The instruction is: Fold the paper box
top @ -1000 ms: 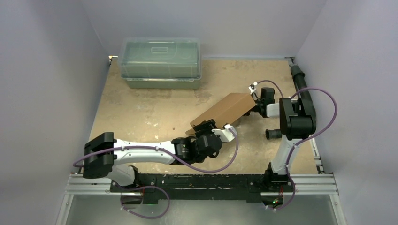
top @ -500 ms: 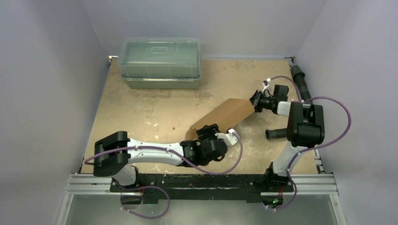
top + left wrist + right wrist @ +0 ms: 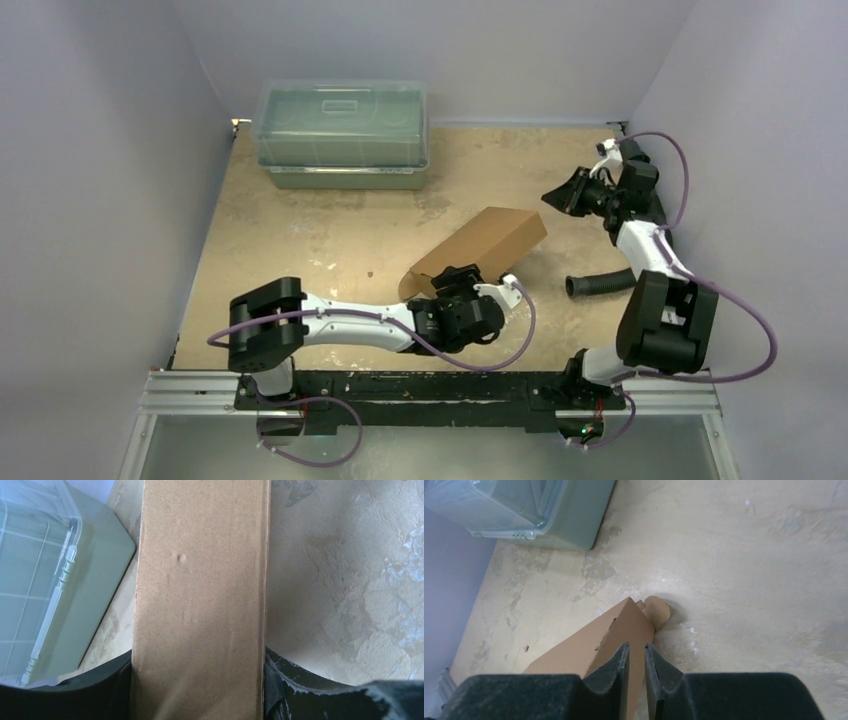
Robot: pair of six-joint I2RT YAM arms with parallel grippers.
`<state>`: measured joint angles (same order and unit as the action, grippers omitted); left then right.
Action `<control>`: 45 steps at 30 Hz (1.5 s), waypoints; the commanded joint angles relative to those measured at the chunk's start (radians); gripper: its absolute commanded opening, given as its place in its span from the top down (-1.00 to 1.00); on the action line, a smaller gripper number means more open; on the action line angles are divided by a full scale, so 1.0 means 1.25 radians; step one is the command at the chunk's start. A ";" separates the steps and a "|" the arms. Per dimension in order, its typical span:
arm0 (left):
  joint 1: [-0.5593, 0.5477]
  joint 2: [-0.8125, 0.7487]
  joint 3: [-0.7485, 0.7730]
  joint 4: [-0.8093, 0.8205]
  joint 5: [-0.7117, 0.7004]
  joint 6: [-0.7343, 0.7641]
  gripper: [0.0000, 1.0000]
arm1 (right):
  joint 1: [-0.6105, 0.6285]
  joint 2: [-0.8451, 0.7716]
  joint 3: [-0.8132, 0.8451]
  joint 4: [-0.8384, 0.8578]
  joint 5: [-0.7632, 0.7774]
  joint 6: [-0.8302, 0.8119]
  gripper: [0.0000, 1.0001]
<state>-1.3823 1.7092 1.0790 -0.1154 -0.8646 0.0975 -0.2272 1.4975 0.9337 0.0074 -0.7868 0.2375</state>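
The paper box point(image 3: 485, 240) is a folded brown cardboard shape, tilted, its far end raised toward the right. My left gripper point(image 3: 458, 285) is shut on its near end. In the left wrist view the box point(image 3: 200, 605) fills the space between my two fingers point(image 3: 117, 690). My right gripper point(image 3: 553, 192) is up at the far right, apart from the box's far corner, and empty. In the right wrist view its jaws point(image 3: 636, 647) stand a narrow gap apart, and the box point(image 3: 599, 640) with a rounded tab lies beyond them.
A clear greenish lidded bin point(image 3: 342, 135) stands at the far left; it also shows in the left wrist view point(image 3: 35, 580) and the right wrist view point(image 3: 524, 505). A black ribbed tube point(image 3: 600, 283) lies at the right. Walls enclose the table on three sides.
My right gripper has let go of the box's far end and pulled back up and to the right. The left arm has shifted a little right, still holding the box.
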 commanded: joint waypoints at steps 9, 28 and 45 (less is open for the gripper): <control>-0.002 0.171 0.101 -0.091 0.191 -0.204 -0.20 | -0.039 -0.145 0.004 -0.019 0.012 -0.056 0.55; -0.001 0.123 0.132 -0.062 0.481 -0.301 -0.98 | -0.056 -0.234 -0.049 -0.042 0.005 -0.105 0.11; -0.074 0.164 0.177 -0.157 0.123 -0.295 -0.99 | -0.056 -0.220 -0.036 -0.100 -0.053 -0.150 -0.28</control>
<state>-1.4265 1.8755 1.2911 -0.2203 -0.6708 -0.1658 -0.2939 1.2190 0.8635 -0.0624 -0.8009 0.1097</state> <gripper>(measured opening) 0.995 0.645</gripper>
